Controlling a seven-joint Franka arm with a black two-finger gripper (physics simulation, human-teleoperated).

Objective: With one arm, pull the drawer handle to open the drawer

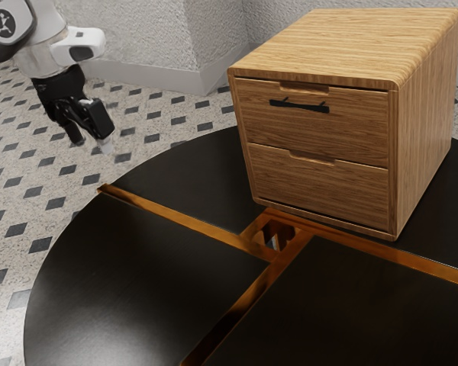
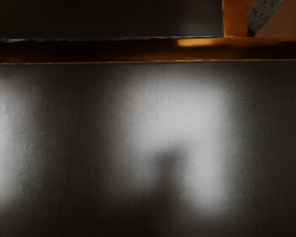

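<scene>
**Exterior view, upper left of the frame.** One white robot arm ending in one black two-finger hand (image 1: 90, 139). The fingers point downward and stand apart with nothing between them; the hand has hold of nothing.

**Exterior view, upper right.** One light wooden box cabinet (image 1: 412, 99) stands on the round black worktop (image 1: 137, 290).
- It has two drawers, both flush with the cabinet front.
- The upper drawer (image 1: 343, 130) carries one slim black bar handle (image 1: 299, 105), set level near the drawer's top edge.
- The lower drawer (image 1: 320, 187) has a shallow cut-out notch at its top edge.

**Position of the handle.** It lies to the right of the hand in the frame and a little higher, well apart from it. The speckled floor and the cabinet's left corner lie between them.

**Worktop, exterior view.**
- Three glossy orange bands (image 1: 175, 217) show, dividing the black surface into panels.
- They meet at one small square opening (image 1: 273, 236) just in front of the cabinet's lower edge.
- Around the worktop lies a pale speckled floor (image 1: 30, 183) with dark diamond tiles.

**Wrist view.**
- It shows a black worktop panel (image 2: 64, 148) from close above, with a pale sheen on it.
- One orange band (image 2: 138, 49) crosses beyond the panel.
- One corner of the square opening (image 2: 264, 15) shows the speckled floor through it.
- The cabinet, drawers and handle appear in the exterior view.
</scene>
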